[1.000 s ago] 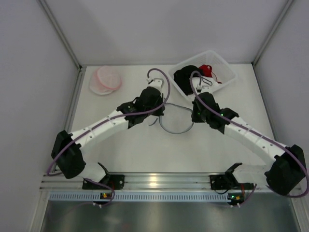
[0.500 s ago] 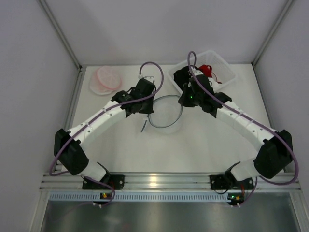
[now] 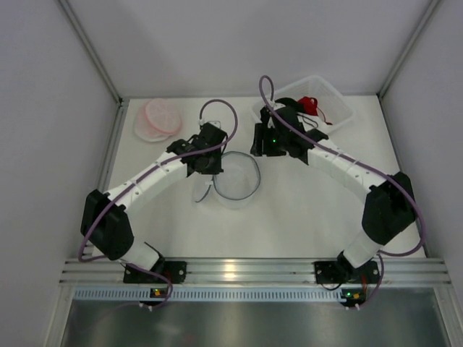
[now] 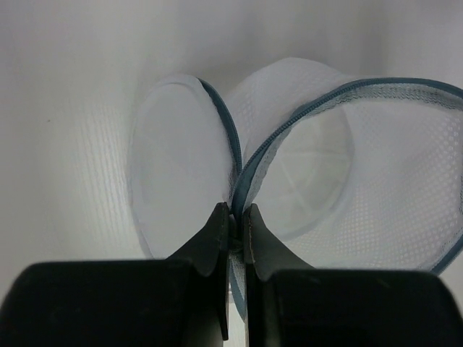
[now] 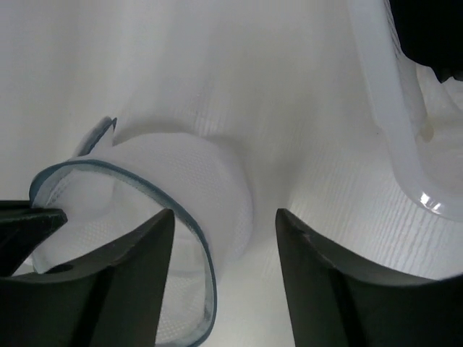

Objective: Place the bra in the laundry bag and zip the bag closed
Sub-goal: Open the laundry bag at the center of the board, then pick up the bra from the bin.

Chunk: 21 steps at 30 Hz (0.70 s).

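Plain white table (image 3: 304, 217) boxed in by pale grey walls (image 3: 217, 43), with a metal rail (image 3: 231, 273) along the near edge. The laundry bag (image 3: 235, 181) is a white mesh cylinder with a blue-grey zipper rim, standing upright mid-table with its mouth open; the left claw (image 4: 236, 220) is pinched tight on that zipper edge, and the right claw (image 5: 223, 224) hangs spread wide just over the bag, gripping nothing. The clear bin (image 3: 340, 108) at the back right holds black fabric (image 5: 430, 29) and something red (image 3: 309, 103), and honestly I can't tell which one is the bra.
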{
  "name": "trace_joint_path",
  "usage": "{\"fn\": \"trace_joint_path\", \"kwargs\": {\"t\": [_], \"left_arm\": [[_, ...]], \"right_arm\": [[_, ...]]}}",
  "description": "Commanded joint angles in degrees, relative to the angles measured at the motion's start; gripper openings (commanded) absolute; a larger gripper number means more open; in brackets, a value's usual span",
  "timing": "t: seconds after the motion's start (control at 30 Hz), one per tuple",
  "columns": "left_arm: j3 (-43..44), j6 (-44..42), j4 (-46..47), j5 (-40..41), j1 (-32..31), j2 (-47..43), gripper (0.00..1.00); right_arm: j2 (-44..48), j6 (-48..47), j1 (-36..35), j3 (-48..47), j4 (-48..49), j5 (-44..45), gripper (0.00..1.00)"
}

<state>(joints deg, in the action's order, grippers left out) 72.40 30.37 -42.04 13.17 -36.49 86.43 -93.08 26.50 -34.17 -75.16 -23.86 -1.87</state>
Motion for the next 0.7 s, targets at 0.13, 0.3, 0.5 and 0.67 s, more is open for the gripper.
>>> {"fn": "trace_joint_path", "kwargs": {"t": [0.13, 0.3, 0.5, 0.67], "left_arm": [[-0.5, 0.1, 5.0, 0.5, 0.5, 0.5, 0.00], [-0.7, 0.1, 5.9, 0.3, 0.6, 0.1, 0.00], [-1.3, 0.3, 6.9, -1.2, 0.6, -0.5, 0.00], [-2.1, 0.1, 7.0, -0.8, 0.6, -1.7, 0.00]], "right_arm": [[2.5, -2.6, 5.3, -12.1, -0.3, -3.2, 0.70], [-0.6, 1.1, 11.8, -14.0, 5.3, 3.1, 0.78], [-12.7, 2.2, 14.8, -24.0, 4.9, 8.1, 0.79], [-20.0, 2.3, 15.0, -30.7, 5.2, 9.2, 0.81]]}}
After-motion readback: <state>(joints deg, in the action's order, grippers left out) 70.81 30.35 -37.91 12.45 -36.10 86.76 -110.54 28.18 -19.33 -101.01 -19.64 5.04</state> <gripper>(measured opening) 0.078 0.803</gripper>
